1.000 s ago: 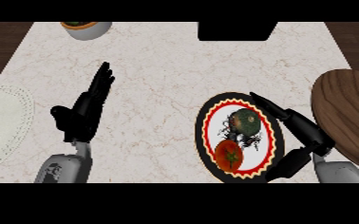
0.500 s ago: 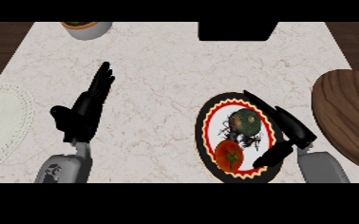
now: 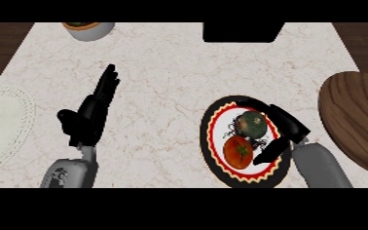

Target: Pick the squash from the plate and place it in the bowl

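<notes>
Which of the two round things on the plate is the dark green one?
The squash, on the half of the plate farther from the robot; the tomato nearer the robot is red.

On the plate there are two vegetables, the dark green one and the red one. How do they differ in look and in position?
The squash is dark green with pale mottling; the tomato is plain red with a small green stem mark. The squash lies on the far part of the plate, the tomato nearer the robot. The squash looks a little smaller than the tomato. Both are roundish, and the right hand is beside both.
</notes>
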Robot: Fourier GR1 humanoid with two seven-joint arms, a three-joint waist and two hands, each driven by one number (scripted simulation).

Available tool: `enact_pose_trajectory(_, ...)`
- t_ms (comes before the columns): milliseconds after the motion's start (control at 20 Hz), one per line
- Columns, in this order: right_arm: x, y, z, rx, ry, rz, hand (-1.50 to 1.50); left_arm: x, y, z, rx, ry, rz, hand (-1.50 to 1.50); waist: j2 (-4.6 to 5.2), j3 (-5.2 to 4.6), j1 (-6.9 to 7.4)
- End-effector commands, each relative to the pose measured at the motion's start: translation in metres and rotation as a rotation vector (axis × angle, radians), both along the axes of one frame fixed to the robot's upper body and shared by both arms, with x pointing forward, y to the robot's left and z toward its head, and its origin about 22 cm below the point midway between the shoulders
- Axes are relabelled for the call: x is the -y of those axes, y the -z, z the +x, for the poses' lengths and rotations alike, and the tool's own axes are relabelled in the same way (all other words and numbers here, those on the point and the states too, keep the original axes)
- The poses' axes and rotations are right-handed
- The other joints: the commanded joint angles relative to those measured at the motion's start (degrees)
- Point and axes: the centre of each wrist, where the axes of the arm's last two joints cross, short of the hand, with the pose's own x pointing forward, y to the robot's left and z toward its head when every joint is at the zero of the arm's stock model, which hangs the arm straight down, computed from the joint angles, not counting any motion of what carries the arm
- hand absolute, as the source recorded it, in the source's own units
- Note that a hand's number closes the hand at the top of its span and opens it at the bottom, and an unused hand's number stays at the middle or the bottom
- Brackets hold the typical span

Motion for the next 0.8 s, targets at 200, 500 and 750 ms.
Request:
enact_pose_trajectory(200,-0.013,0.003,-0.006,0.115,-0.185,-0.092,1.50,-0.005,-0.009,0.005,-0.011,-0.011,-0.006,0.00,0.12,0.20,-0.03)
enact_pose_trajectory(500,-0.015,0.000,-0.034,0.065,-0.199,-0.019,1.50,-0.002,-0.023,-0.003,0.018,-0.006,0.005,0.00,-0.01,0.18,-0.23)
enact_pose_trajectory(750,-0.011,0.020,-0.055,0.005,0.426,0.059,1.50,-0.020,-0.002,-0.004,-0.002,-0.055,0.004,0.00,-0.64,0.04,-3.13)
